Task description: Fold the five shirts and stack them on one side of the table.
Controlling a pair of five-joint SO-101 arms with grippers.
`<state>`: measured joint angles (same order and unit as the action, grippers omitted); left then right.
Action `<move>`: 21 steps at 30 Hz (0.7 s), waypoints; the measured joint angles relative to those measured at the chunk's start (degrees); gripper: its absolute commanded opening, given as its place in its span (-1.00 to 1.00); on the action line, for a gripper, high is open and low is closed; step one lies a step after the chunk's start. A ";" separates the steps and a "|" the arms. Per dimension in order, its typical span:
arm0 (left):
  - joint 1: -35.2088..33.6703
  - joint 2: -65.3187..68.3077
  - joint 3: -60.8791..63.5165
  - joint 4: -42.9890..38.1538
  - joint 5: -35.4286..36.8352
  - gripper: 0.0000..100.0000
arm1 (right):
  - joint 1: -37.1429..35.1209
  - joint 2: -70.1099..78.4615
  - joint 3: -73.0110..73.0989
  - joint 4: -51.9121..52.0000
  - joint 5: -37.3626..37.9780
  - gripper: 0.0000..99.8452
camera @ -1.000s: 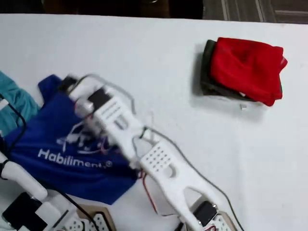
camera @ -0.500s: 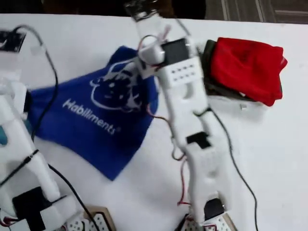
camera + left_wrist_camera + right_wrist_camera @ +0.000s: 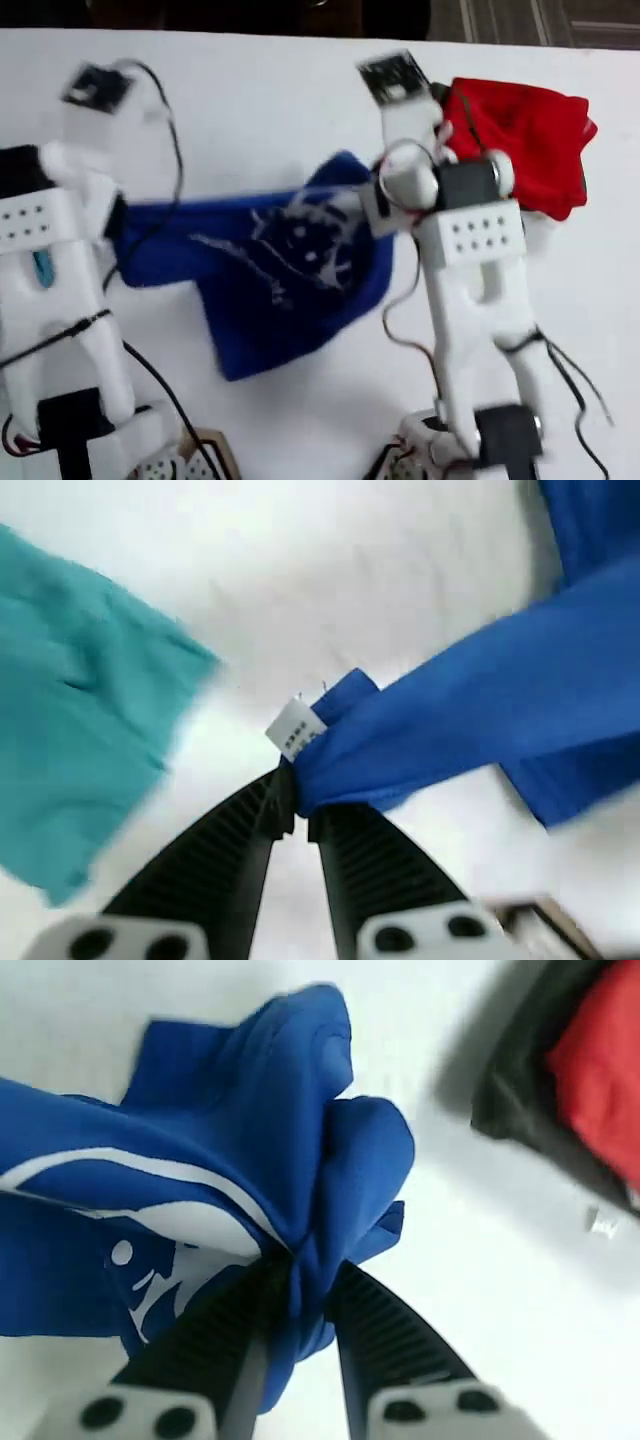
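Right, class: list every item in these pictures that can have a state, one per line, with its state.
left claw: shut on the blue shirt.
right claw: shut on the blue shirt.
blue shirt: unfolded, stretched between both claws.
red shirt: folded, on top of the dark shirt.
dark shirt: folded, under the red shirt.
teal shirt: unfolded, rumpled.

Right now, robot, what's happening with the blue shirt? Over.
Left gripper shut on blue shirt's tagged edge. Right gripper shut on its other end. Shirt stretched between them. Folded red shirt close beside right gripper.
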<state>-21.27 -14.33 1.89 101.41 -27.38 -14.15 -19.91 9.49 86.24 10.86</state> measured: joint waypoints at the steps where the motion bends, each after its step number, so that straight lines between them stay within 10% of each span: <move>1: 0.79 0.00 3.08 0.00 0.00 -0.95 | 0.35 -2.11 5.98 -2.55 0.00 -0.96; 11: 3.16 0.00 33.41 -16.62 -2.02 -0.95 | 1.05 -18.29 52.57 -26.11 5.45 -0.95; 21: 3.34 0.00 42.55 -24.88 -3.69 -0.95 | 1.05 -28.13 53.01 -18.46 18.81 -0.56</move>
<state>-17.93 -14.33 44.44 76.53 -31.08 -13.10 -48.04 62.51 67.78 29.67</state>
